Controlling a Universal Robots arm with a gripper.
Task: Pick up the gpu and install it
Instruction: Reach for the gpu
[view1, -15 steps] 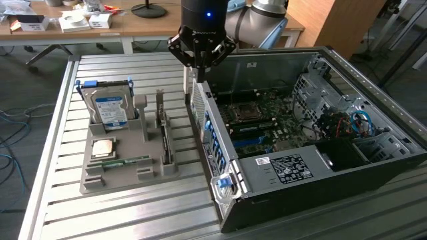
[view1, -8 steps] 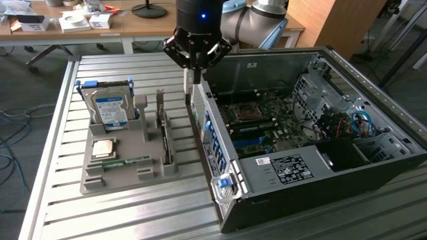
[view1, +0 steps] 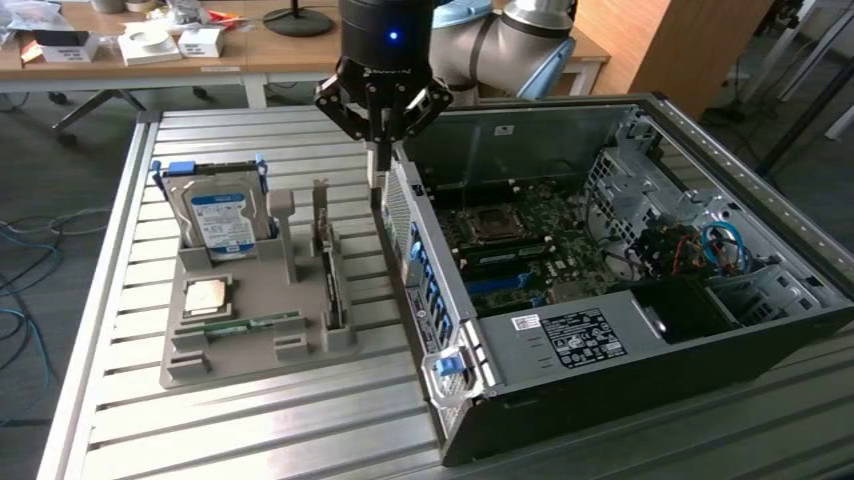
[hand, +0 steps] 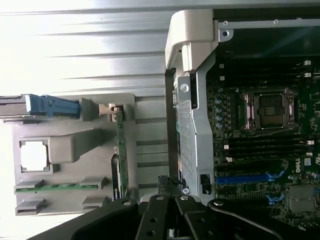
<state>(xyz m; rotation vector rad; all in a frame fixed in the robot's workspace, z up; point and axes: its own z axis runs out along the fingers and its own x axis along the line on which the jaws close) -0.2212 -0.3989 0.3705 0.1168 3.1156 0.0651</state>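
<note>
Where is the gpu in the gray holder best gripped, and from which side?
Probably the gpu's upper edge, from above, pinching its two flat faces: it stands on edge in the gray holder, whose slot walls cover its lower part.

Ribbed bare-metal table; matt grey plastic tray; sheet-metal computer case
</note>
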